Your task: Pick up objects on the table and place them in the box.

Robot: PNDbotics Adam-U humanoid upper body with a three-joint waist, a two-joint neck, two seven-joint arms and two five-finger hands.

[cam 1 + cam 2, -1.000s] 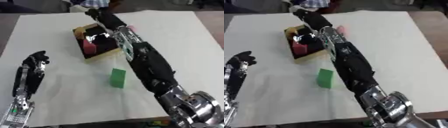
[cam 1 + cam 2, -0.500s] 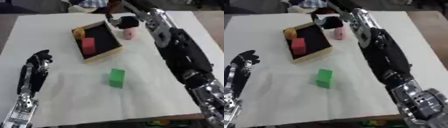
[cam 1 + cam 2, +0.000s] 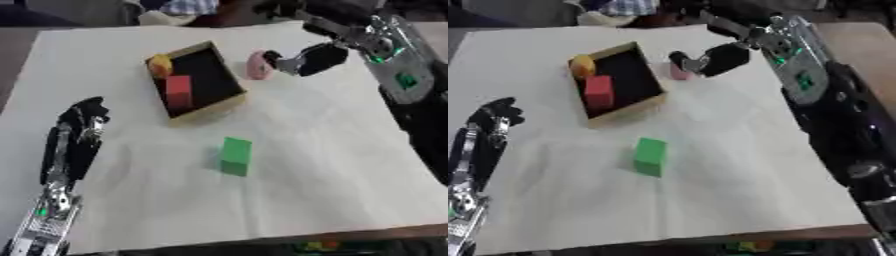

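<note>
Your right hand (image 3: 308, 59) has pulled back out of the box (image 3: 229, 101) to above the pink block (image 3: 256, 65) just right of it.

Left eye view: its fingers are open, well above that block; they do not pinch it. Red block (image 3: 178, 91) and yellow piece (image 3: 160, 65) sit inside the box; green block (image 3: 235, 156) lies below it.
Right eye view: your left hand (image 3: 490, 131) rests spread, left of the box.

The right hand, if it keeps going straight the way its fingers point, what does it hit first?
The right hand points level leftward, high above the pink object just beside the box, so it would probably pass over that and hit nothing on the table; depth is hard to judge.
</note>
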